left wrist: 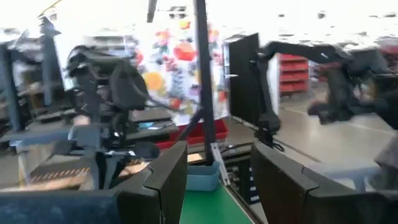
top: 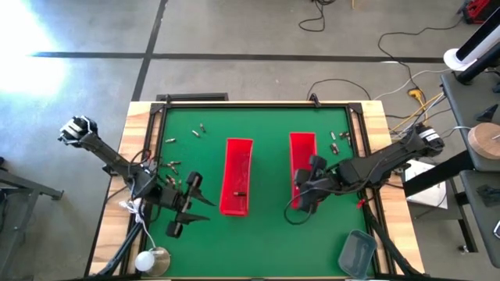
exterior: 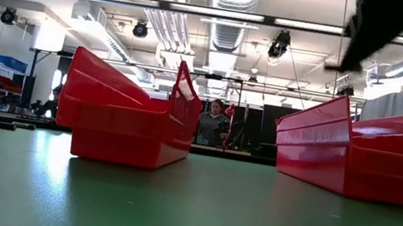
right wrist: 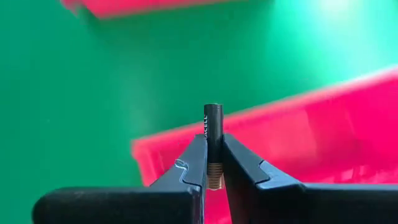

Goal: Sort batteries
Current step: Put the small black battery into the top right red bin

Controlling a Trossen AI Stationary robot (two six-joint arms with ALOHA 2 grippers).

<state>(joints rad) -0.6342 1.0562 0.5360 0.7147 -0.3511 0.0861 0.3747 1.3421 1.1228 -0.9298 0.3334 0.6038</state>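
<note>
Over right red bin | right end effector pinching slim battery mid-length, both ends protruding | handling as light, rigid, slick cylinder, best gripped across middle | left end effector partly open, carrying nothing, hovering over bench

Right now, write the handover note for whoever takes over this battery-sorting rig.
Right claw: shut on a slim dark cylindrical battery, held above the right long red plastic bin.
Left claw: open, empty, over the green mat beside the left long red plastic bin.
Done: one battery lies in the left bin.
Left: drop the held one; loose small batteries remain at the mat's left side and far corners.
</note>
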